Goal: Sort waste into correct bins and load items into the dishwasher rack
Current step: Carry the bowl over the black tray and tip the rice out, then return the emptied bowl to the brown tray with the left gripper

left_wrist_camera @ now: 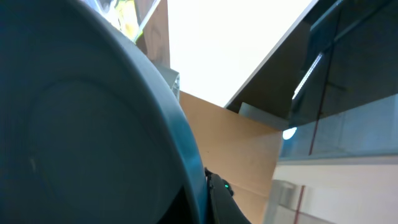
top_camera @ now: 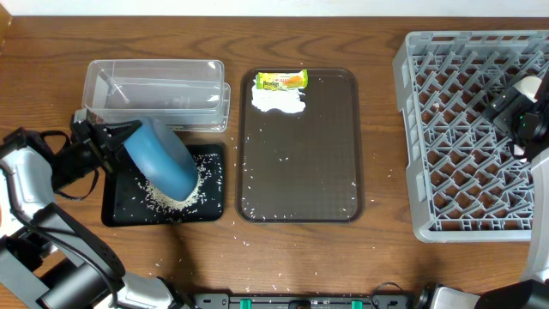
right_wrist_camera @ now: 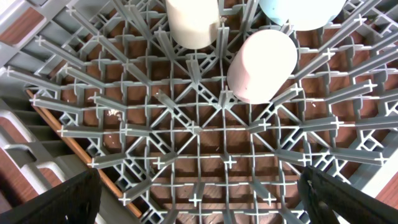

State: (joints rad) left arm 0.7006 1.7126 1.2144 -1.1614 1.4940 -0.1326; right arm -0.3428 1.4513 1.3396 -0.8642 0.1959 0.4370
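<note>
My left gripper (top_camera: 116,142) is shut on the rim of the wide dark-blue bowl (top_camera: 161,154) and holds it tipped on its side over the shallow black tray (top_camera: 120,210). White rice grains (top_camera: 171,196) lie piled on that tray under the bowl. The bowl fills about half of the left wrist view (left_wrist_camera: 87,124). The clear tub (top_camera: 154,90) stands behind the tray. The yellow-green wrapper (top_camera: 281,81) and white napkin (top_camera: 279,101) lie at the far end of the brown tray. My right gripper (right_wrist_camera: 202,193) is open over the grey rack (top_camera: 463,137), where the pink cup (right_wrist_camera: 261,65) and light-blue bowl (right_wrist_camera: 301,12) sit. A chopstick lies along the edge of the rack.
The dark-brown serving tray (top_camera: 300,172) lies in the middle with a few stray rice grains on it. More grains lie on the wooden table in front of it. A cream-white cup-like object (right_wrist_camera: 193,22) stands in the rack beside the pink cup.
</note>
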